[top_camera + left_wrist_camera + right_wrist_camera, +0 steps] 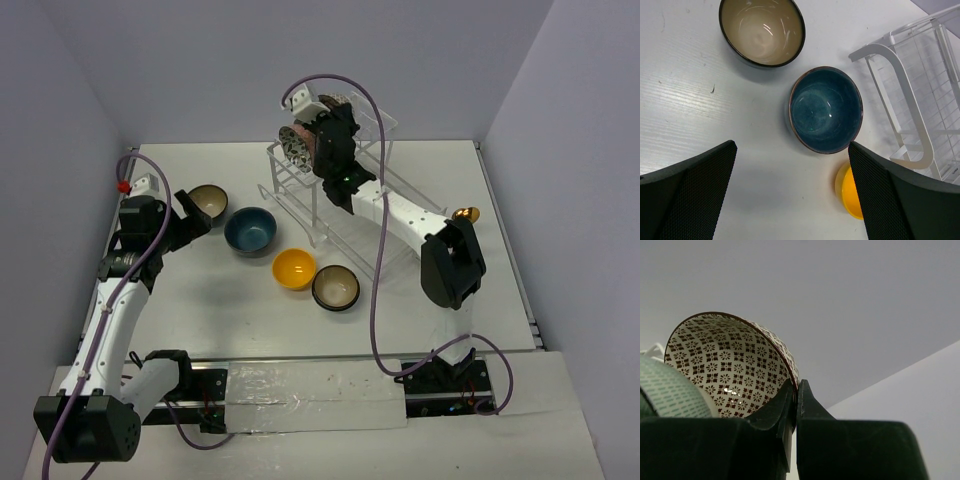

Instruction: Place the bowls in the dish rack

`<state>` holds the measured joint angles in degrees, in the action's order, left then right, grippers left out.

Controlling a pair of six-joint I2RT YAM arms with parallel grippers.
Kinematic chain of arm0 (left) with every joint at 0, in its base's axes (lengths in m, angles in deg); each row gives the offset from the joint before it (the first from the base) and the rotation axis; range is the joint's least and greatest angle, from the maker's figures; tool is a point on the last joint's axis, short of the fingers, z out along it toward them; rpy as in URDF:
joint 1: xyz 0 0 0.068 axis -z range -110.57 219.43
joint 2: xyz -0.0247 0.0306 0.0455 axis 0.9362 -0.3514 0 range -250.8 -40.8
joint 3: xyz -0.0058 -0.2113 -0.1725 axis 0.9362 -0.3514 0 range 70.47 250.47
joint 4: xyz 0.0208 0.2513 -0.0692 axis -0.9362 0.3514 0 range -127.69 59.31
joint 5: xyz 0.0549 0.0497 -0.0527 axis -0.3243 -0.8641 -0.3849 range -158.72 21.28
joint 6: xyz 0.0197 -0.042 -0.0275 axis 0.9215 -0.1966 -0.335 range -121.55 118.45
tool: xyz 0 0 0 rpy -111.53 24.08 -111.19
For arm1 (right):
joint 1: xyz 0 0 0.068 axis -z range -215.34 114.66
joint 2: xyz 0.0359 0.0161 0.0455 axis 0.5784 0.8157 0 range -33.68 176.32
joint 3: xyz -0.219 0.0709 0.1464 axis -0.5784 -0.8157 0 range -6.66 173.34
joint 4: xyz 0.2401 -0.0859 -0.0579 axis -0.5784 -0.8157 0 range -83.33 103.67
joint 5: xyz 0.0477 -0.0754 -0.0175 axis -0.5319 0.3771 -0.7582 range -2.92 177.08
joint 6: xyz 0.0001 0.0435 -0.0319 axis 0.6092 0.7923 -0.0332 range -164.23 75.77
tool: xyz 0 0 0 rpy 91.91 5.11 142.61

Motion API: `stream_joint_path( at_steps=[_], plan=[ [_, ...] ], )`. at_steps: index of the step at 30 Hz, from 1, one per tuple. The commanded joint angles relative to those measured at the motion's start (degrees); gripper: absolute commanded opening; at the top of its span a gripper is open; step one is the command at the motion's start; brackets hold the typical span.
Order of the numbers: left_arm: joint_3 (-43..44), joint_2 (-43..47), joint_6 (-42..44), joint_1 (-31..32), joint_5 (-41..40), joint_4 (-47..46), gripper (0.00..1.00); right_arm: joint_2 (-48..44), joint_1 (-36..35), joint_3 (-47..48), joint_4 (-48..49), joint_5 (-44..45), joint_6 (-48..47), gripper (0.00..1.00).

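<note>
Your right gripper [795, 387] is clenched on the rim of the patterned bowl [730, 360]. The bowl stands on edge at the upper shelf of the dish rack [300, 195], just beside a pale green bowl [670, 390]. Out on the table [220, 310], the dark blue bowl [826, 110] lies straight ahead of your left gripper [791, 144], whose jaws stand wide apart and empty, so that arm is the nearer one for it.

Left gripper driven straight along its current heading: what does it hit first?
Likely the dark blue glazed ceramic bowl: it sits centred ahead of the open left gripper in the wrist view. The brown cream-lined bowl lies farther on, off that line. Depth unclear.
</note>
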<state>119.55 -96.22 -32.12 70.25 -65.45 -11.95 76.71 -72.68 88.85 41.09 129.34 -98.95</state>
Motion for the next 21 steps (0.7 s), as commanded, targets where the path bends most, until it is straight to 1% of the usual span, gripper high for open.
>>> stream_joint_path(
  at_steps=[1, 6, 10, 17, 21],
  plan=[
    [0.0, 1.4, 1.6, -0.3, 1.1, -2.3, 0.99, -3.4, 0.0, -1.6, 5.3, -0.1, 0.9, 0.0],
    [-0.2, 1.4, 1.5, -0.3, 1.2, -2.4, 0.99, -4.7, -1.0, -4.8, 5.4, 0.4, 1.6, 0.0],
    [-0.2, 1.5, 1.5, -0.3, 1.1, -2.4, 0.99, -4.9, -1.6, -5.2, 4.5, 0.7, 2.2, 0.0],
    [-0.4, 1.8, 1.5, -0.3, 0.6, -2.4, 0.99, -3.0, -1.4, -0.3, 6.4, 1.5, -1.1, 0.0],
    [-0.5, 1.8, 1.4, -0.3, 0.8, -2.4, 0.99, -2.4, -1.2, 2.6, 5.9, 0.7, -1.5, 0.0]
  ],
)
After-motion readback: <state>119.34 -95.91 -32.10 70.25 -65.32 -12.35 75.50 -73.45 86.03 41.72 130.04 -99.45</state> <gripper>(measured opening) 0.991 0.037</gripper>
